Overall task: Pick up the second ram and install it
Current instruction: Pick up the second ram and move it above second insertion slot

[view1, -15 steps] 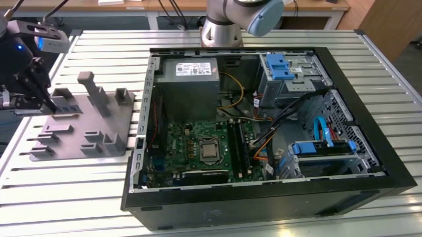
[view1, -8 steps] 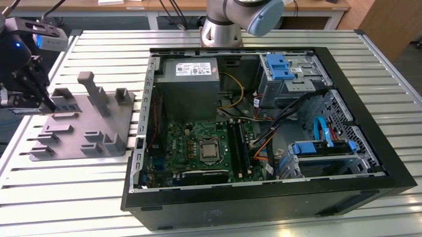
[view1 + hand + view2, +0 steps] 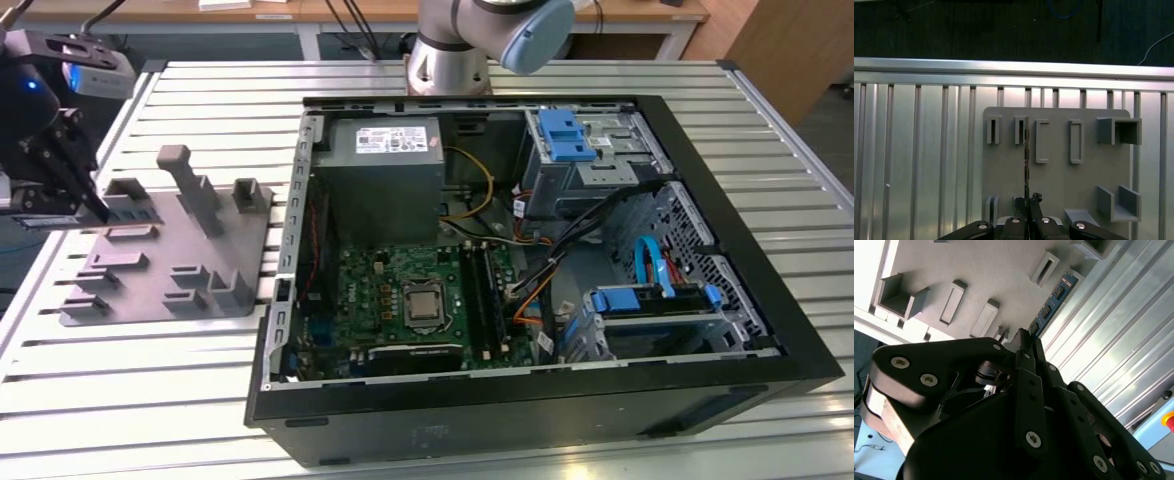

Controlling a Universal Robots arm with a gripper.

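**Clamped and pointing down**

Points the gripper (image 3: 91, 208) steeply down at the upper left of the exterior view, wrist not tilted, fingertips just over the grey holder (image 3: 154, 255) at its end toward the exterior view's left. Clenches on the second ram (image 3: 1056, 297), jaws nearly together w/ only the thin board between and the visible length running out past the tips. Shows it edge-on in first wrist view, in line w/ a holder slot (image 3: 1020, 131); lifted clear. Sits well apart from the open PC case (image 3: 534, 405) at centre-right. Reaches in from the exterior view's left edge.
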